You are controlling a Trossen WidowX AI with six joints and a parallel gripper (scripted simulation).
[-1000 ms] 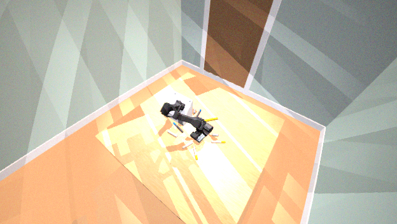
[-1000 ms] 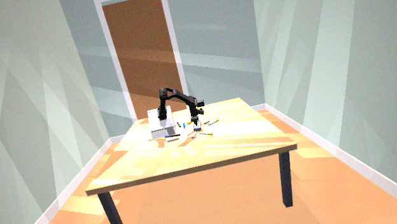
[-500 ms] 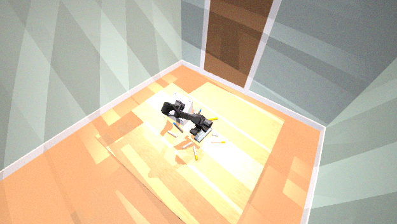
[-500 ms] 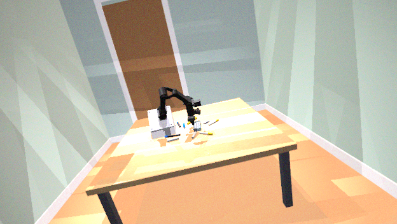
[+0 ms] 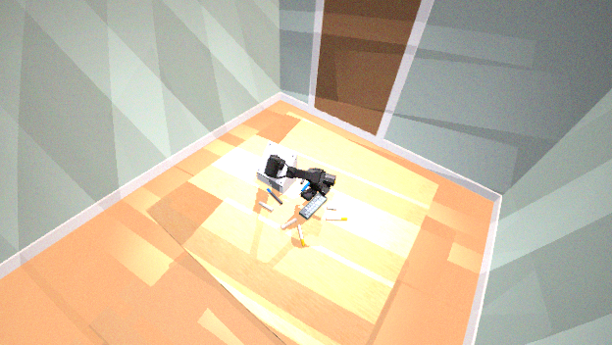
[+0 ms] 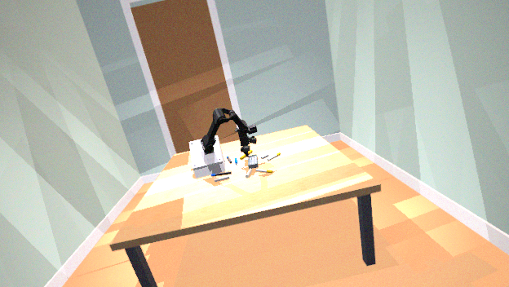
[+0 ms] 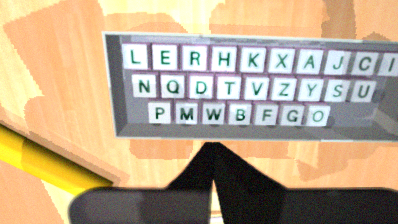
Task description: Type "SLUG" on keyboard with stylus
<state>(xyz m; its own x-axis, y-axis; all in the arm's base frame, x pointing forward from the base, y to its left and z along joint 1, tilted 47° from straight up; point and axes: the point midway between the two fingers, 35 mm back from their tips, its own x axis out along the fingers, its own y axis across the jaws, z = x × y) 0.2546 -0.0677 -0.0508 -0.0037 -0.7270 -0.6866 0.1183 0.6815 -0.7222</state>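
Observation:
The keyboard (image 5: 313,206) (image 6: 253,161) (image 7: 150,132) is a grey tray with white lettered keys in three rows. Its right end is cut off in the wrist view. My gripper (image 5: 308,194) (image 6: 245,151) (image 7: 211,149) is shut, with nothing seen between its fingers. In the wrist view its tips show just below the keyboard's lower edge, under the W and B keys. Which item is the stylus, I cannot tell: a dark pen with a blue end (image 5: 275,196) (image 6: 221,174) and a thick yellow marker (image 6: 246,155) (image 7: 45,157) lie on the desk.
A blue item (image 5: 305,186) (image 6: 236,161) lies near the arm's white base box (image 6: 209,166). Two white sticks with yellow ends (image 5: 301,235) (image 5: 336,219) and several plain pale sticks, one nearest the base (image 5: 266,206) (image 6: 222,178), lie around the keyboard.

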